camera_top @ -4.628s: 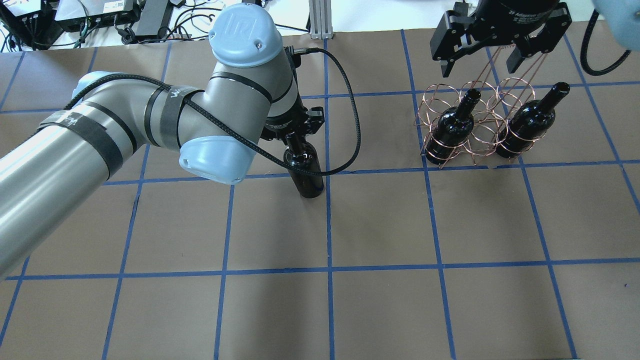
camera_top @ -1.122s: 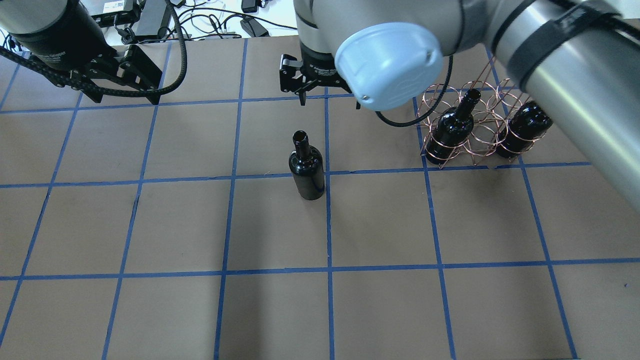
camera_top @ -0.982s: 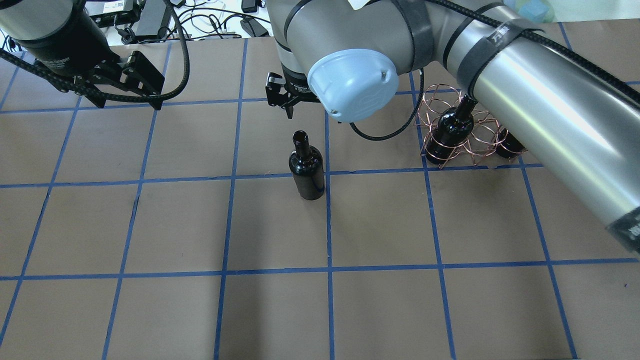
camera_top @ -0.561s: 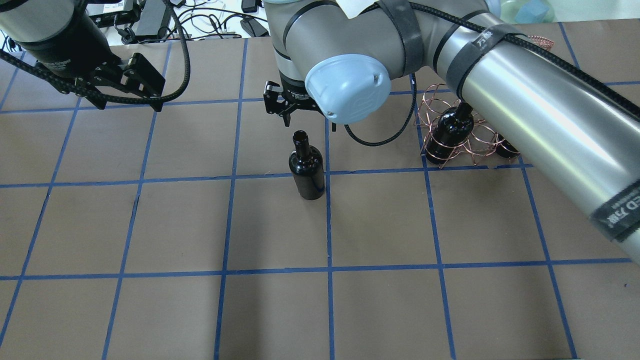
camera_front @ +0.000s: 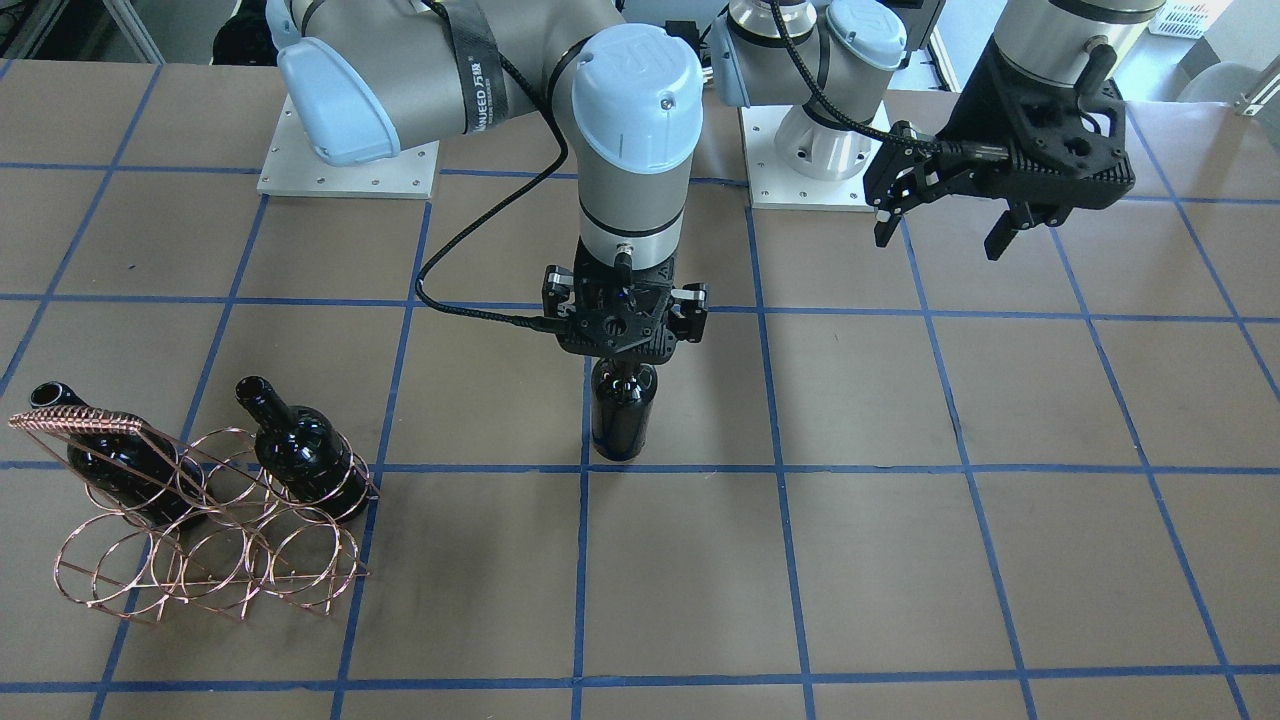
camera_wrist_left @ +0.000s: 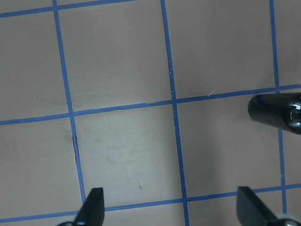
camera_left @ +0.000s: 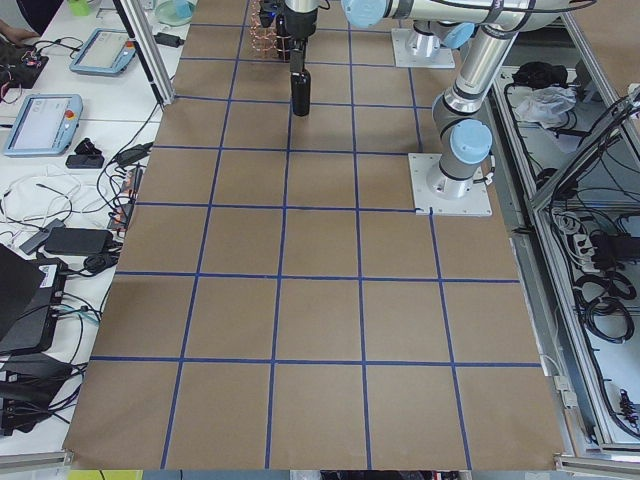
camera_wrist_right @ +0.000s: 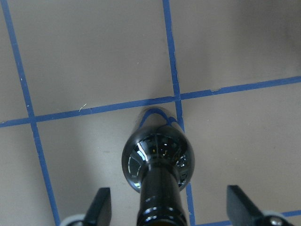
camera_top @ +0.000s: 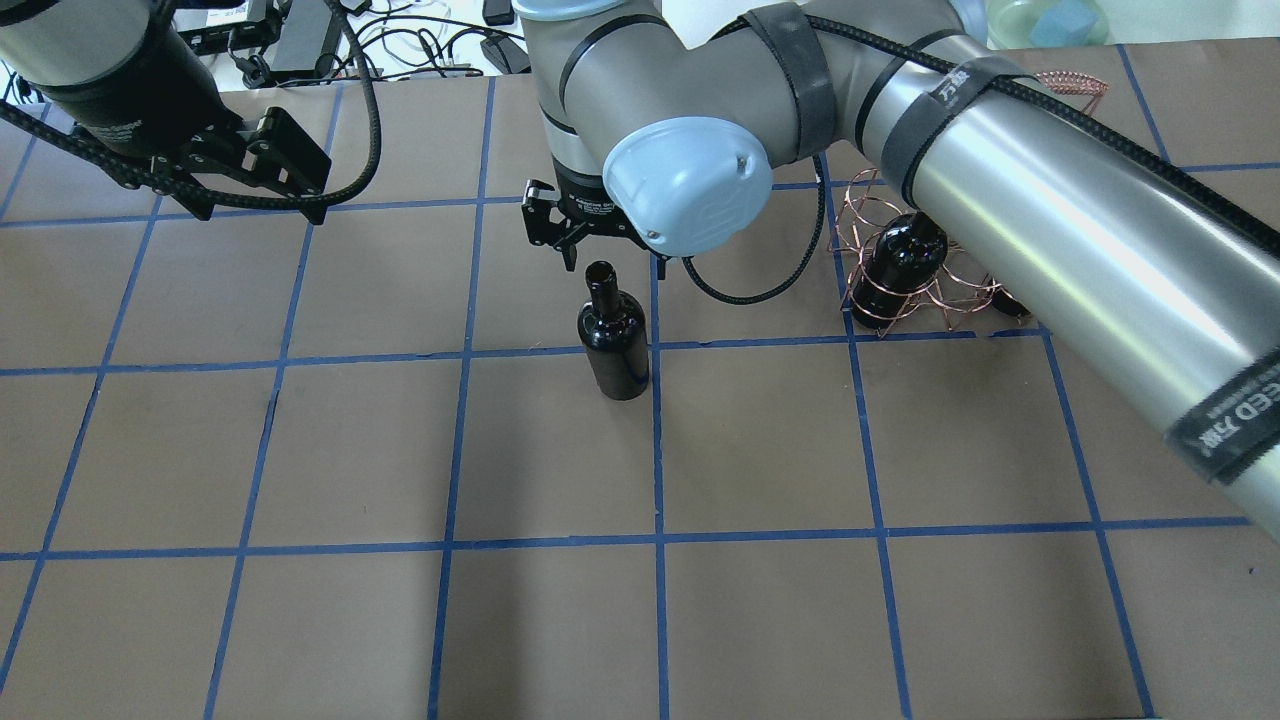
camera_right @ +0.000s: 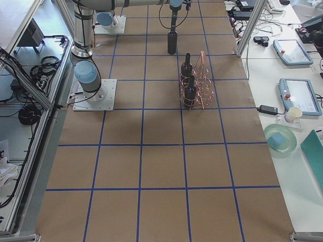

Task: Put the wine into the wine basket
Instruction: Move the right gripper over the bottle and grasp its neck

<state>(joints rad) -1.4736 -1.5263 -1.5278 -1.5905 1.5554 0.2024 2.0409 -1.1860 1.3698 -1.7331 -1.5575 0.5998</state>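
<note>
A glossy black wine bottle (camera_top: 612,335) stands upright near the table's middle; it also shows in the front view (camera_front: 622,415). My right gripper (camera_top: 615,265) is open and sits over the bottle's neck. In the right wrist view the neck (camera_wrist_right: 160,197) rises between the two spread fingers (camera_wrist_right: 101,205), apart from both. The rose-copper wine basket (camera_front: 200,560) stands at the robot's right with two black bottles (camera_front: 300,450) in its rings. My left gripper (camera_top: 262,205) is open and empty, high over the back left.
The table is brown with a blue tape grid (camera_top: 660,540). The right arm's big link (camera_top: 1050,210) hides part of the basket in the overhead view. Cables and boxes (camera_top: 300,30) lie beyond the far edge.
My right gripper has moved from the basket side to the standing bottle and come down around its neck. My left gripper, earlier at that bottle, now hangs at the back left.
</note>
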